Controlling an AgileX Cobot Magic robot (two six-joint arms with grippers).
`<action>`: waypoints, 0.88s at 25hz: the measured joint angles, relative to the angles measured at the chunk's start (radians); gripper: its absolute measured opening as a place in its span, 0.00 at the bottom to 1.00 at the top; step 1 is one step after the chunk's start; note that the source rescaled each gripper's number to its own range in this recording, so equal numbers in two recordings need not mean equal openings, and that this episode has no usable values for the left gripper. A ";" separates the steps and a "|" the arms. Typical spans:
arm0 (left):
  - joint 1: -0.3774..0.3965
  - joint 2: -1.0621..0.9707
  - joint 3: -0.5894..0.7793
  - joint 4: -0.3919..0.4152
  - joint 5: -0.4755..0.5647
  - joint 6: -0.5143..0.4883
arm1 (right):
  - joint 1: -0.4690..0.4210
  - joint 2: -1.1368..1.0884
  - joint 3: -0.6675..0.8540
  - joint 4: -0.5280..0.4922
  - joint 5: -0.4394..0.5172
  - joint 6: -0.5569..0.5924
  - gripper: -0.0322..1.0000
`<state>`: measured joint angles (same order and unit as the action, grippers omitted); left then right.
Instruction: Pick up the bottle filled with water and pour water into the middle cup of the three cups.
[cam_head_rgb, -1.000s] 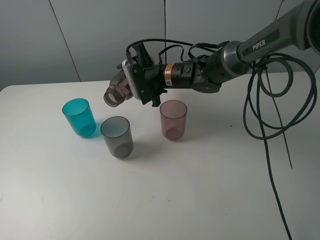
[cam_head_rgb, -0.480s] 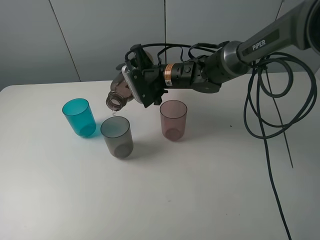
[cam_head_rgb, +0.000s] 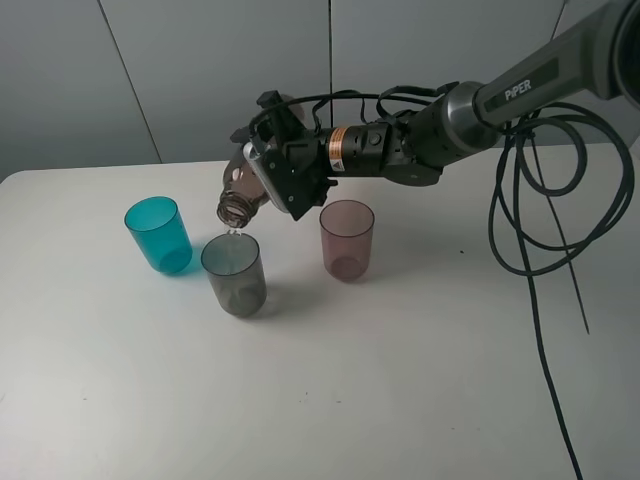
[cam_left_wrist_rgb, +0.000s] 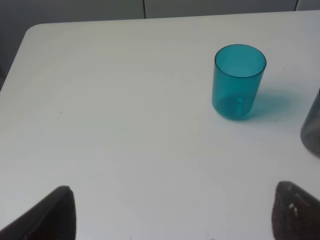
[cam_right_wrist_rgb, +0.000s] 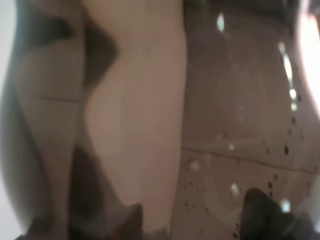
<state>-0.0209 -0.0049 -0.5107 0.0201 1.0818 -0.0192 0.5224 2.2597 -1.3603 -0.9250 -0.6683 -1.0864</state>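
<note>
Smoky plastic bottle (cam_head_rgb: 240, 192), one only, is tilting mouth-down above the middle cup (cam_head_rgb: 235, 274) of three cups (cam_head_rgb: 158, 236). Right gripper (cam_head_rgb: 268, 172) is pinching the bottle; left gripper (cam_left_wrist_rgb: 175, 215) fingers are standing spread.

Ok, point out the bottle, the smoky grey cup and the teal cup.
bottle (cam_head_rgb: 238, 198), exterior high view, on its neck.
smoky grey cup (cam_head_rgb: 236, 280), exterior high view, on its side wall.
teal cup (cam_left_wrist_rgb: 238, 82), left wrist view, on its side wall.
</note>
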 joint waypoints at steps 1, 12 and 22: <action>0.000 0.000 0.000 0.000 0.000 0.000 | 0.000 0.000 0.000 0.000 -0.002 -0.002 0.03; 0.000 0.000 0.000 0.000 0.000 -0.002 | 0.000 0.000 0.000 0.000 -0.029 -0.013 0.03; 0.000 0.000 0.000 0.000 0.000 -0.002 | 0.002 0.000 0.000 -0.009 -0.042 -0.053 0.03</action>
<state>-0.0209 -0.0049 -0.5107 0.0201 1.0818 -0.0210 0.5247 2.2597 -1.3603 -0.9338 -0.7107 -1.1390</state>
